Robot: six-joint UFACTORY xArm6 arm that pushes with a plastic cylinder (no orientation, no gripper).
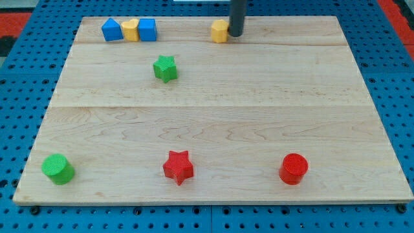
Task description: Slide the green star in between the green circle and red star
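Observation:
The green star (165, 68) lies in the upper left part of the wooden board (259, 110). The green circle (57, 168) sits at the view's bottom left. The red star (178, 167) sits at the bottom, left of centre. My tip (236, 35) is at the view's top, touching or just right of a yellow block (220, 30). It is well up and to the right of the green star.
A blue block (112, 30), a yellow heart-shaped block (131, 30) and a blue cube (147, 30) stand in a row at the top left. A red circle (294, 169) sits at the bottom right. A blue pegboard (388, 77) surrounds the board.

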